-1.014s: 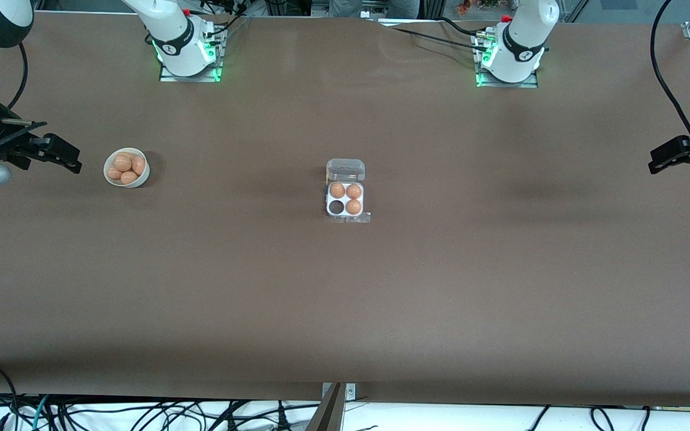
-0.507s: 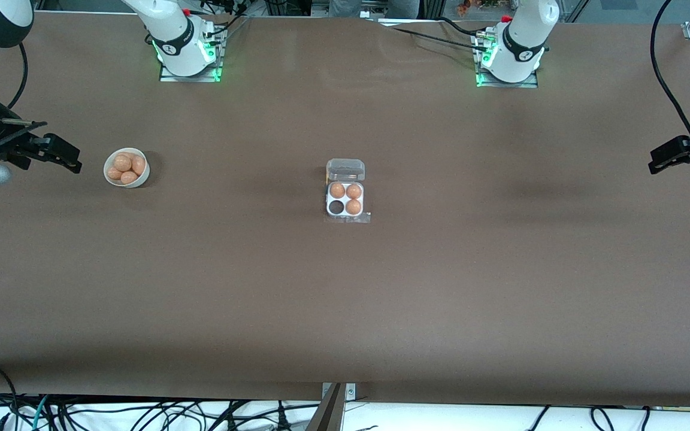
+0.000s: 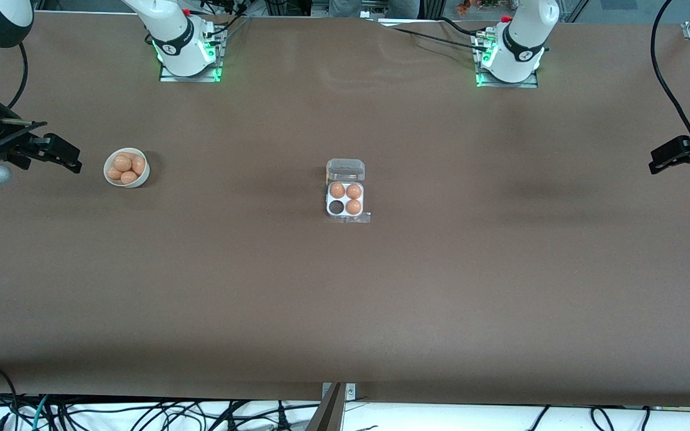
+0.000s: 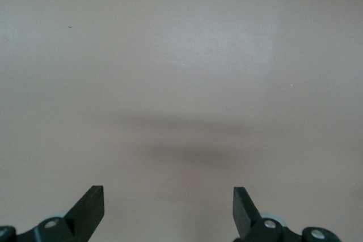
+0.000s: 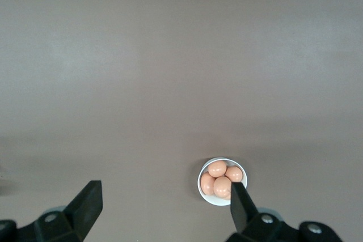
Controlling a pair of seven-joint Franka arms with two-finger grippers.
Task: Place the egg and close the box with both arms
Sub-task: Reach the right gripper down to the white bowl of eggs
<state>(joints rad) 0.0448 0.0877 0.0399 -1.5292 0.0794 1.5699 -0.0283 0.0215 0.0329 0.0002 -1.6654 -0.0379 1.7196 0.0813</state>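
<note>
Across the brown table [image 3: 345, 287], both arms wait high at its ends: right gripper [image 3: 72, 161] beside the bowl [image 3: 126, 168] of eggs, left gripper [image 3: 659, 163] over bare tabletop, both with fingers spread. Mid-table sits the box [image 3: 345, 197], lid open, three eggs inside.

Surface [image 3: 345, 299] mostly bare brown. Only two obstacles: box [image 3: 345, 190] mid-surface, clear lid [image 3: 345, 169] standing open at the edge toward the bases, 3 eggs [image 3: 345, 195] in, one cell [image 3: 336, 207] free w/ open access from above; white bowl [image 3: 126, 167] of eggs toward right arm's end, well apart from box. Right hand [image 3: 60, 155] up near bowl, fingers spread, bare surface under it. Left hand [image 3: 671, 157] over bare surface at left arm's end, fingers spread, wide free run to box
</note>
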